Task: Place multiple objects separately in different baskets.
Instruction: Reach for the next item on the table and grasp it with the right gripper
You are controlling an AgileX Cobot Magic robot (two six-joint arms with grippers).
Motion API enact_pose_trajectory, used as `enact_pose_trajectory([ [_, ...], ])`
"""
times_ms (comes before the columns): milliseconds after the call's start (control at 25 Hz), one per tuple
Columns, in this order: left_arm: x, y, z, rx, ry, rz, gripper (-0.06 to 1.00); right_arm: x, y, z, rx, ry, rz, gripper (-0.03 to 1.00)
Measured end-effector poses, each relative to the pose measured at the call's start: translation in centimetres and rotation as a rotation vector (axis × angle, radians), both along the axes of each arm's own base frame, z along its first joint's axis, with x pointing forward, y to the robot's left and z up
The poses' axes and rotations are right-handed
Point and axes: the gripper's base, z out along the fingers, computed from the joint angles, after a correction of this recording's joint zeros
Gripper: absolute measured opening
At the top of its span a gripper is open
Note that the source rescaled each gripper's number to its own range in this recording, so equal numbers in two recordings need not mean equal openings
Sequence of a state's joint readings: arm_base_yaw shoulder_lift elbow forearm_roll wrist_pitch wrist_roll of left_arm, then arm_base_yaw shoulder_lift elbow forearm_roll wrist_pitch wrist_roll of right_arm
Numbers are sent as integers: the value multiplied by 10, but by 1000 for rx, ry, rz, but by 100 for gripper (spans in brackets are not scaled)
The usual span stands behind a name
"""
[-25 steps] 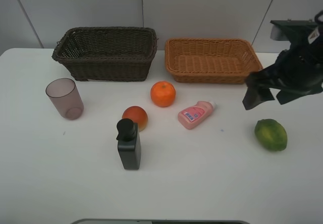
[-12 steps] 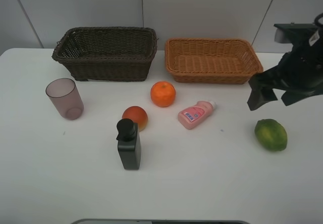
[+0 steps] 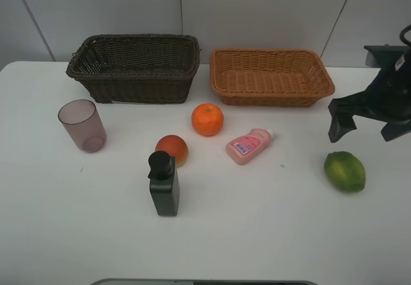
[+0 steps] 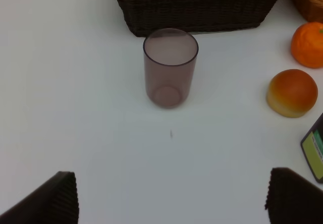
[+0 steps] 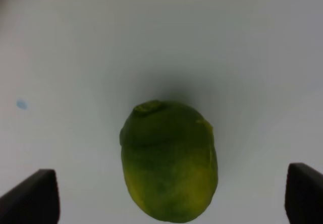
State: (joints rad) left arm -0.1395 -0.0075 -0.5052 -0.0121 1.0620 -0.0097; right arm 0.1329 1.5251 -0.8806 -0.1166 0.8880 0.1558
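Two baskets (image 3: 135, 83) (image 3: 270, 97), three fruits (image 3: 207, 119) (image 3: 172, 149) (image 3: 345, 171), two bottles (image 3: 247, 146) (image 3: 165, 192) — one cup (image 3: 82, 126).

Dark brown basket (image 3: 135, 86) and tan basket (image 3: 270, 97) are set along the top; cup (image 3: 82, 126) far left; orange (image 3: 207, 119), reddish fruit (image 3: 173, 147), flat-lying pink bottle (image 3: 248, 146) and upright black pump bottle (image 3: 164, 185) mid-frame; green fruit (image 3: 345, 171) lower right.

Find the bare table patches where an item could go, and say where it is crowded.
Bare: the wide stretch between pink bottle and green fruit; the whole near strip in front of the pump bottle. Crowded: around the orange and red fruit, mid-table.
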Motion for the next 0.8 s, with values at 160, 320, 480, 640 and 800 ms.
enact_pose_trajectory([
  [160, 0, 0, 0, 0, 0, 0, 96, 5, 3, -18, 24, 32, 28, 99],
  [320, 0, 0, 0, 0, 0, 0, 96, -2, 4, -35, 45, 20, 41, 99],
  [480, 0, 0, 0, 0, 0, 0, 96, -7, 4, -46, 46, 35, 43, 99],
  [640, 0, 0, 0, 0, 0, 0, 96, -7, 4, -52, 43, 49, 45, 99],
  [800, 0, 0, 0, 0, 0, 0, 96, -5, 3, -60, 26, 70, 60, 99],
])
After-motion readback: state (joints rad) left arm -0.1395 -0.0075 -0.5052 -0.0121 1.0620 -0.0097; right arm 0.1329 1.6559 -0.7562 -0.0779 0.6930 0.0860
